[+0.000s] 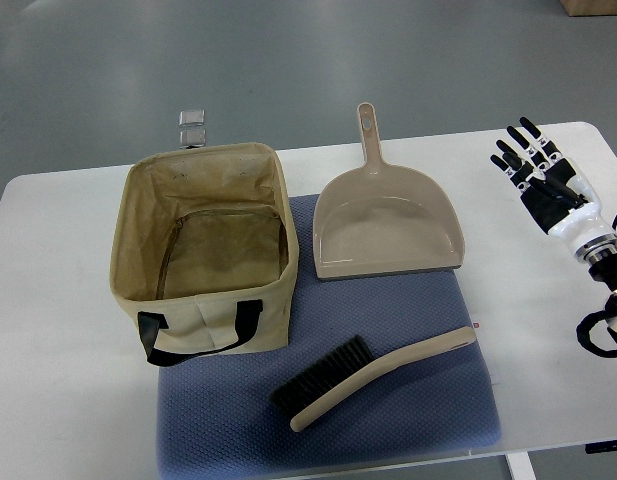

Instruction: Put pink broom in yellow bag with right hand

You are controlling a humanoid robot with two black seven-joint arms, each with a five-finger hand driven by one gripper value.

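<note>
1. The right hand (541,172) reaches in from the right edge over the white table (58,300), its black fingers (518,150) spread apart and pointing up-left — holding nothing.
2. The pink broom (373,377) lies flat on the blue mat (388,420), black bristles toward the left, handle angled up to the right — well apart from the fingers, lower and to their left.
3. The yellow bag (203,260) stands open on the mat's left part, black handle on its near wall, to the left of the broom.
4. A pink dustpan (385,225) rests between bag and hand, handle pointing away.
</note>
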